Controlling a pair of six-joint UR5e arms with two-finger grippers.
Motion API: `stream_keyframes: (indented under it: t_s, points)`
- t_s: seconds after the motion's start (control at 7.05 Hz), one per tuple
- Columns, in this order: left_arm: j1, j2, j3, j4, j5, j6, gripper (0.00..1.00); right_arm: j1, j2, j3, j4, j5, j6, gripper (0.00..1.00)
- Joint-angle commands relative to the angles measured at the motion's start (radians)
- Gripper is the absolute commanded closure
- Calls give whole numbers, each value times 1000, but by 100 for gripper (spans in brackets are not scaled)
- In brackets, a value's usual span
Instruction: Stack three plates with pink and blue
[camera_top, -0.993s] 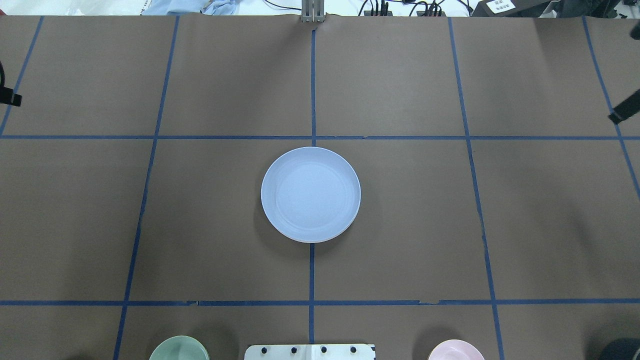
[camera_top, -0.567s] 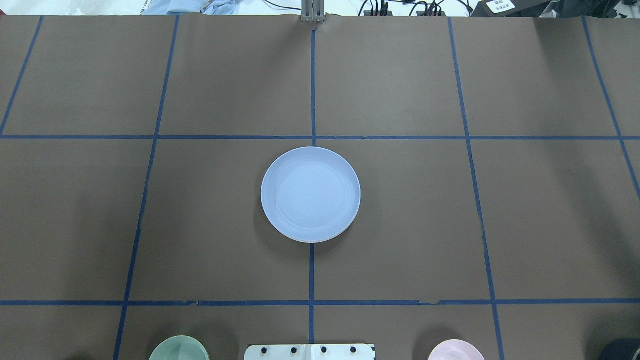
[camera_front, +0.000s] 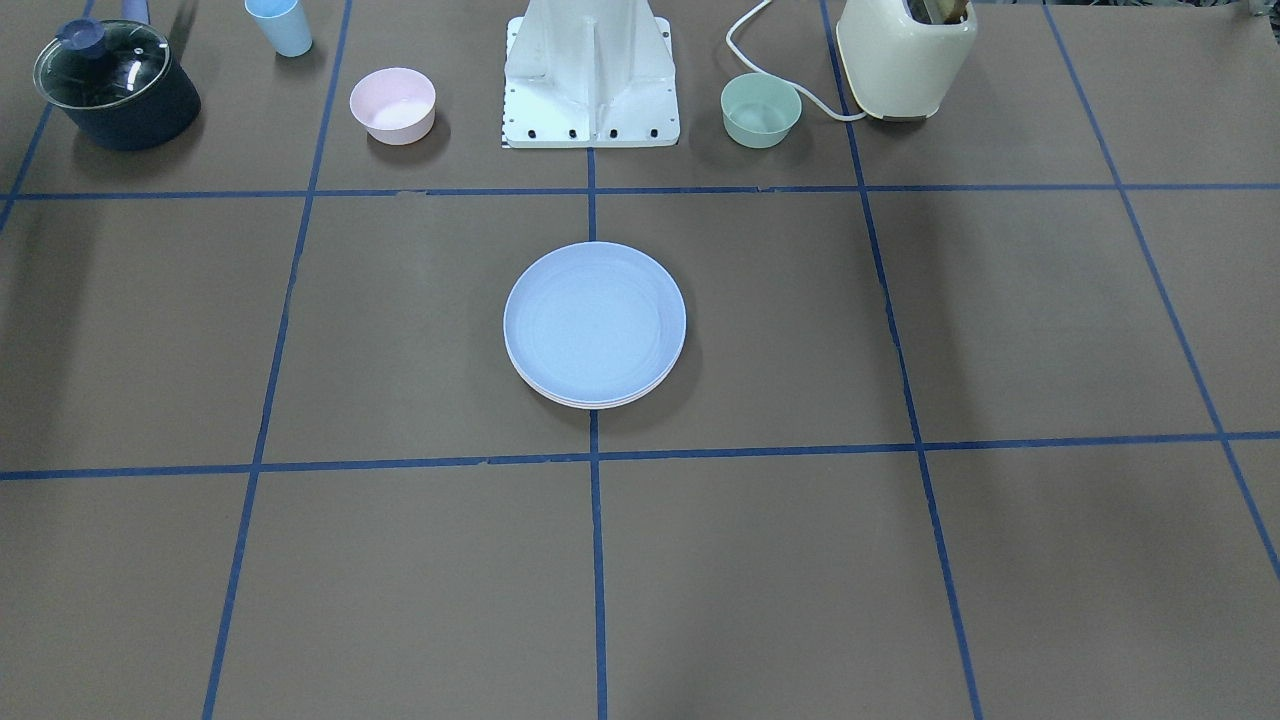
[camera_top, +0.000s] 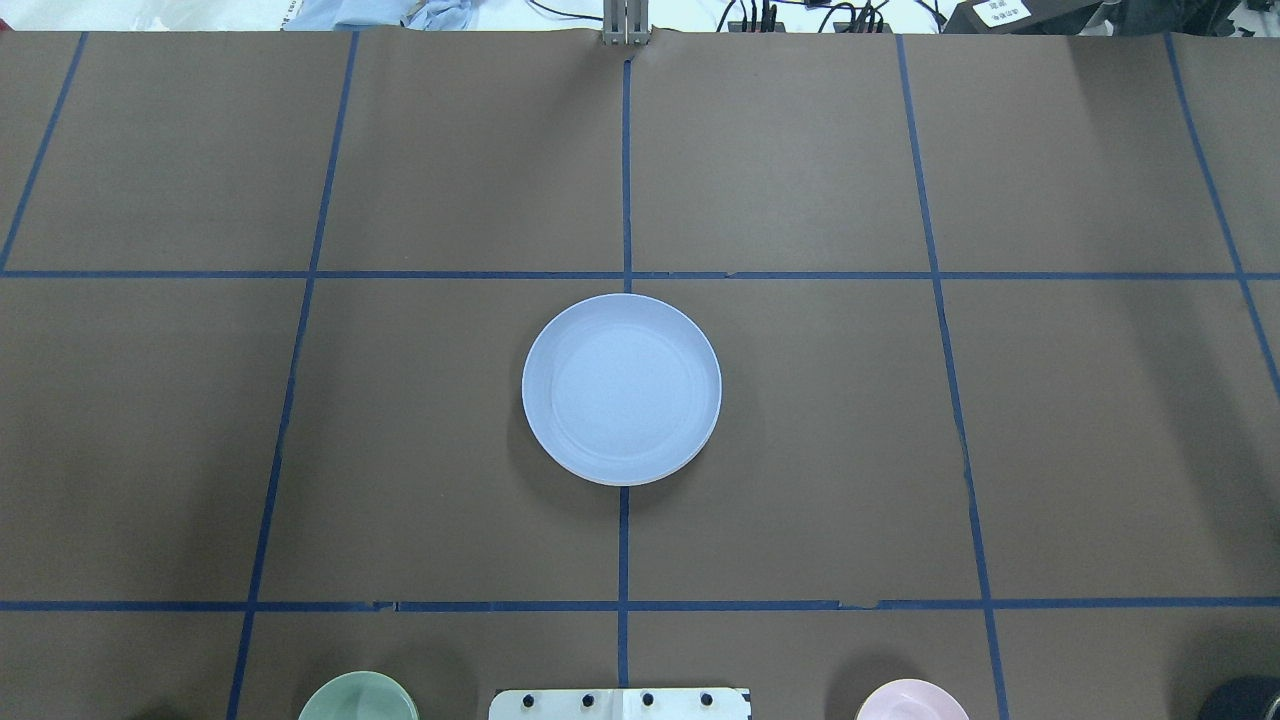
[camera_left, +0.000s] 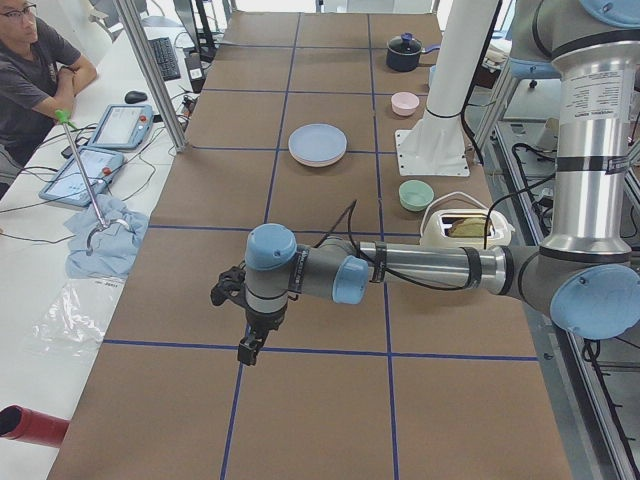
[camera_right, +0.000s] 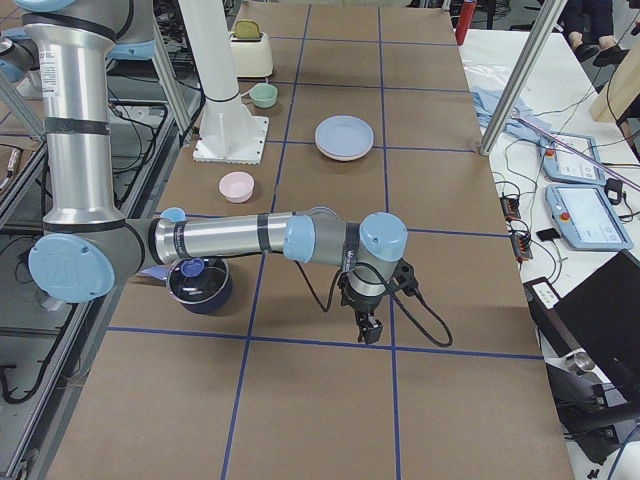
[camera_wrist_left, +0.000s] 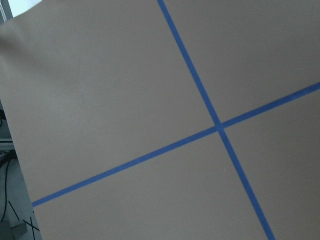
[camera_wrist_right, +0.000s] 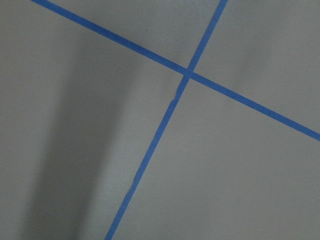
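Observation:
A stack of plates lies at the table's centre with the light blue plate (camera_top: 620, 388) on top; it also shows in the front view (camera_front: 595, 320). A pale pink rim (camera_left: 318, 162) shows under it, and thin pale rims (camera_front: 595, 403) show at its near edge. I cannot tell the cream-white plate apart. My left gripper (camera_left: 250, 350) hangs over bare table far to the left of the stack. My right gripper (camera_right: 370, 330) hangs far to its right. Both show only in the side views, so I cannot tell whether they are open or shut. The wrist views show table and blue tape, and the left one also the floor and cables past the table's edge.
Near the robot's base (camera_front: 590, 80) stand a small pink bowl (camera_front: 392, 103) and a small green bowl (camera_front: 761, 109). A dark pot with a glass lid (camera_front: 115, 85), a blue cup (camera_front: 279, 25) and a cream toaster (camera_front: 905, 55) stand along that edge. An operator (camera_left: 30, 60) sits by the table.
One second ago both gripper tips showed at the overhead view's left and right edges. They have moved outward and out of that view. The plate stack has not moved.

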Motion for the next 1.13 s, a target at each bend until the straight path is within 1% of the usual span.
stream_keyframes:
  t_s: [0.0, 0.14, 0.28, 0.43, 0.57, 0.71, 0.85, 0.99]
  points:
    - [-9, 35, -19, 1, -79, -60, 0, 14, -10, -9, 0, 5, 18, 0]
    - [-8, 72, -82, 2, -85, -167, 0, 29, -11, -15, 0, 6, 37, 0]
    - [-8, 101, -126, 2, -84, -214, 0, 31, -17, -31, 0, 8, 111, 0]
    - [-8, 113, -128, 1, -85, -214, 0, 31, -20, -32, 2, 11, 206, 0]
    - [-6, 115, -127, 1, -85, -212, 0, 32, -36, -34, 2, 56, 236, 0]
    - [-6, 115, -127, -1, -85, -212, 0, 39, -69, -37, 53, 98, 236, 0]
    - [-5, 113, -127, -1, -85, -214, 0, 45, -92, -39, 104, 97, 239, 0]
    - [-5, 113, -127, -1, -84, -214, 0, 49, -91, -39, 106, 100, 262, 0]
